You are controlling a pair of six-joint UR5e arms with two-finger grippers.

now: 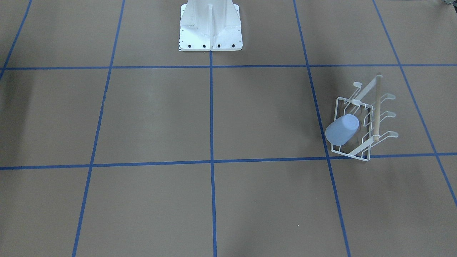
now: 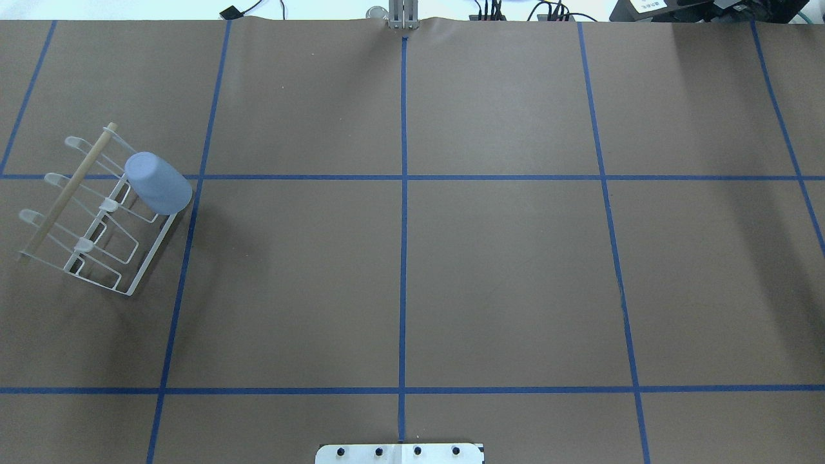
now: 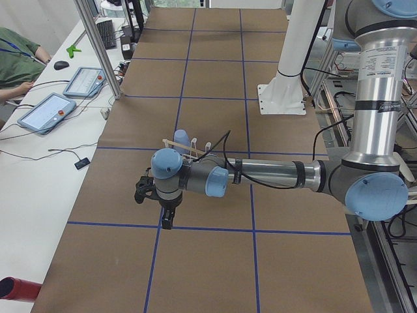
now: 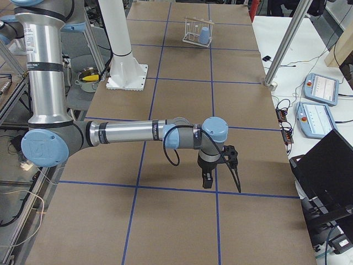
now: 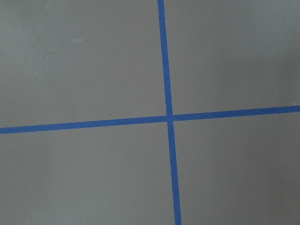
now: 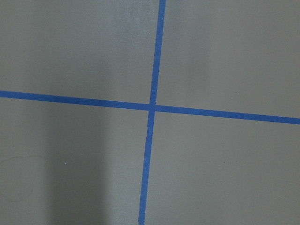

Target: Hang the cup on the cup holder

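The pale blue cup [image 1: 342,129] sits mouth-down and tilted on a prong of the white wire cup holder [image 1: 364,152], on the table's left side. Both also show in the overhead view: the cup [image 2: 158,183] and the cup holder [image 2: 147,260] with its wooden dowel [image 2: 64,193]. In the exterior left view my left gripper [image 3: 167,220] hangs above the table, nearer the camera than the cup [image 3: 182,138] and apart from it. My right gripper [image 4: 222,186] hangs far from the cup [image 4: 204,35]. I cannot tell whether either is open or shut. Both wrist views show only brown paper and blue tape.
The white robot pedestal [image 1: 210,25] stands mid-table at the robot's edge. Blue tape lines [image 2: 403,258] grid the brown table. Tablets [image 3: 49,111] and a metal post [image 3: 98,45] are on the operators' side, with a laptop [image 4: 331,165] near the right end.
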